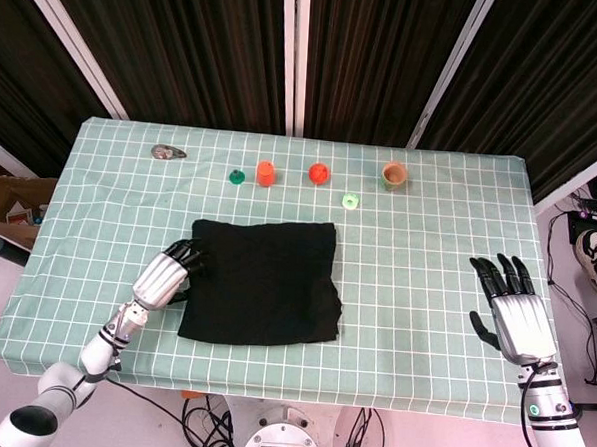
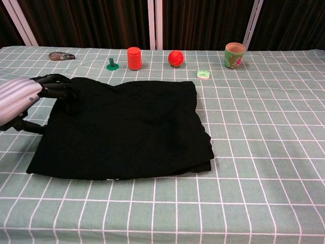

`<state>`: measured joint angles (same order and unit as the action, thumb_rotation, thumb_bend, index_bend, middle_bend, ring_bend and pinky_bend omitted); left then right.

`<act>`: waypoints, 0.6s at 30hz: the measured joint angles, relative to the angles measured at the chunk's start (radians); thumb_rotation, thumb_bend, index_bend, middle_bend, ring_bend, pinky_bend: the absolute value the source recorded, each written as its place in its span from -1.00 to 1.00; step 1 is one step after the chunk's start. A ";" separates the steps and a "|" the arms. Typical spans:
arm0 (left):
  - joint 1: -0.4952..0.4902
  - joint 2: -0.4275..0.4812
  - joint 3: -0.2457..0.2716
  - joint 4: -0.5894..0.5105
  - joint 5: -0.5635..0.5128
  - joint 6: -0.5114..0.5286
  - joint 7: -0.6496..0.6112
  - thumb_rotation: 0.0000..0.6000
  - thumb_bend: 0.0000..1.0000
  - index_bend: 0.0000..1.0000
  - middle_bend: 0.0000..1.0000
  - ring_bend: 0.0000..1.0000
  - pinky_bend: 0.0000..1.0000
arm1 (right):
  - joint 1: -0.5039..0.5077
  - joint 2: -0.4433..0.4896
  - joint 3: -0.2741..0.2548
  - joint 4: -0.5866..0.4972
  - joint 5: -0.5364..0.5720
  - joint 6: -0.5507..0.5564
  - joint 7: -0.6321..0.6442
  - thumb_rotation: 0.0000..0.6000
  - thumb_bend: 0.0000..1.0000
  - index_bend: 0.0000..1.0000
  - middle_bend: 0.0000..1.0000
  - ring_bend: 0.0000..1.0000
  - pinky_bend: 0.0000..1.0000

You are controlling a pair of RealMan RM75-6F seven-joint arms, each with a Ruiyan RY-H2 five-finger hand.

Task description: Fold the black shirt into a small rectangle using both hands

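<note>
Left hand (image 1: 166, 275) curls its fingertips onto the left edge of the black shirt (image 1: 260, 282), apparently pinching it, though the grip itself is hidden. Shirt lies flat, mid-table, already a rough rectangle. Risk: a one-sided pull would drag the whole cloth instead of folding it, bunching the loose right corner. Right hand (image 1: 514, 313) sits well apart — empty, fingers spread, and seen only in the head view; the chest view alone shows the doubled layers at that corner.
</note>
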<state>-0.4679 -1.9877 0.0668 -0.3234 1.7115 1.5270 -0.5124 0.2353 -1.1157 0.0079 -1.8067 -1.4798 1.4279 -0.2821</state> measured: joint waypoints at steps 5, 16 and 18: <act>0.025 0.126 0.007 -0.156 -0.007 0.011 0.089 1.00 -0.02 0.17 -0.40 -0.69 -0.51 | -0.012 -0.006 0.001 0.043 -0.022 0.007 0.059 1.00 -0.40 -0.81 -0.69 -1.00 -1.00; 0.037 0.471 -0.005 -0.780 -0.023 -0.011 0.388 1.00 0.02 0.16 -0.40 -0.69 -0.51 | -0.049 -0.025 -0.005 0.129 -0.063 0.039 0.169 1.00 -0.40 -0.81 -0.69 -1.00 -1.00; 0.024 0.520 -0.014 -0.890 -0.024 -0.033 0.443 1.00 0.02 0.16 -0.40 -0.69 -0.51 | -0.057 -0.025 -0.006 0.139 -0.069 0.048 0.185 1.00 -0.40 -0.81 -0.69 -1.00 -1.00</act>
<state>-0.4443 -1.4674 0.0524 -1.2133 1.6871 1.4939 -0.0698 0.1778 -1.1411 0.0017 -1.6674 -1.5487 1.4762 -0.0974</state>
